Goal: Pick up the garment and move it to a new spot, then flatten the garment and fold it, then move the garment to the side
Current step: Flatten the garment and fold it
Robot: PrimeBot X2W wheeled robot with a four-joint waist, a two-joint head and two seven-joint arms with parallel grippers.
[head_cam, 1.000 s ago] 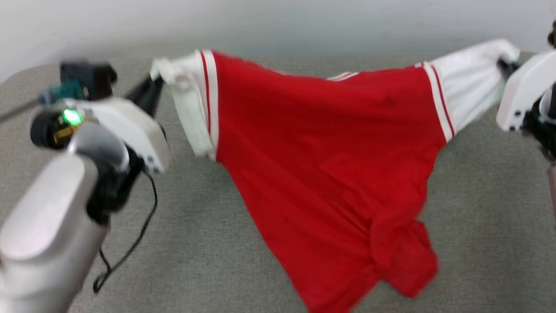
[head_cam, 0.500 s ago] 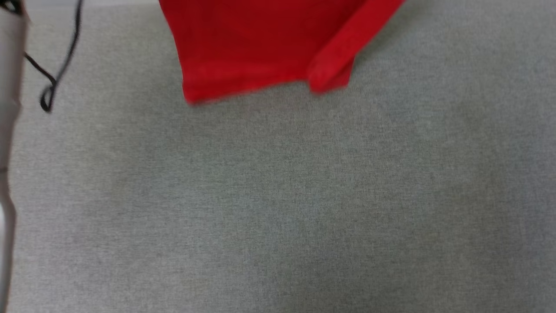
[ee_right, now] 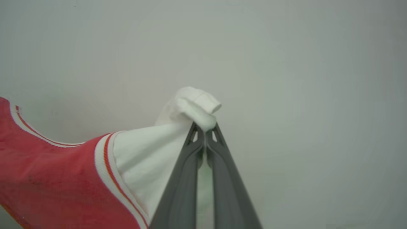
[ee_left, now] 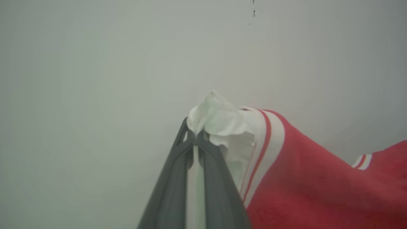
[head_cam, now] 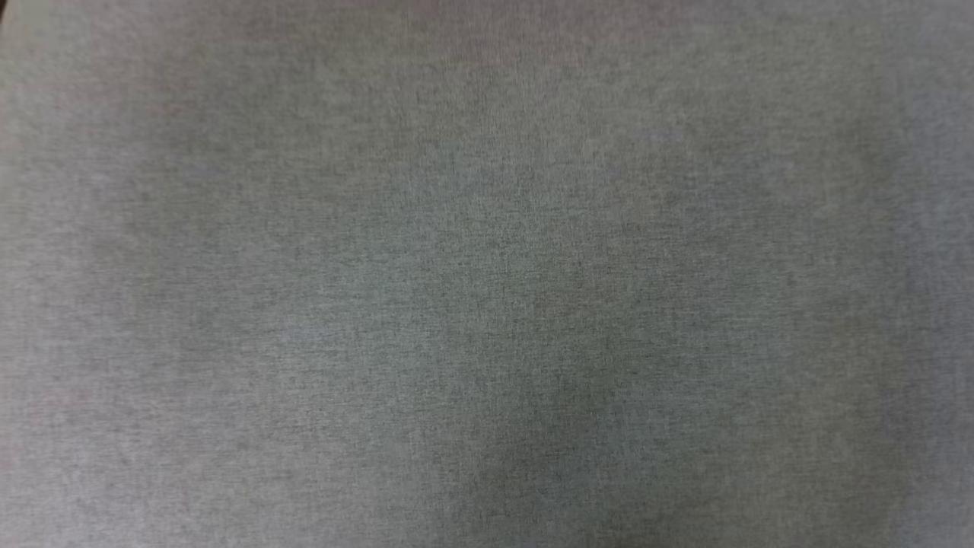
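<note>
- Red jersey cloth with white sleeves, the garment (ee_left: 311,190), is seen hung between the two arms, against a pale wall (ee_left: 95,63) at the far side.
- Left gripper (ee_left: 194,130): jaws are closed tight on the bunched end of the left white sleeve (ee_left: 229,124), just beside the red-striped seam (ee_left: 264,140).
- Right gripper (ee_right: 205,127): jaws are likewise pinched shut on the rolled cuff of the right white sleeve (ee_right: 152,143), with the red body trailing off to the left.
- Grey woven surface (head_cam: 487,274) is seen in the head view, looked down on from close by. Whether the hem touches it cannot be told.
- Step in hand, as judged: the garment is being carried by its sleeves to a new spot, spread ready for flattening. Folding and the move to the side are not yet done.
- Next move, as judged: both sleeves are to be lowered level and well apart, so that the hem is laid first on the grey surface and the body is drawn out flat. Slack on one side would likely leave a crease or a twist.
- Containers: no bin, box or basket is made out, so nothing can be said of contents.
</note>
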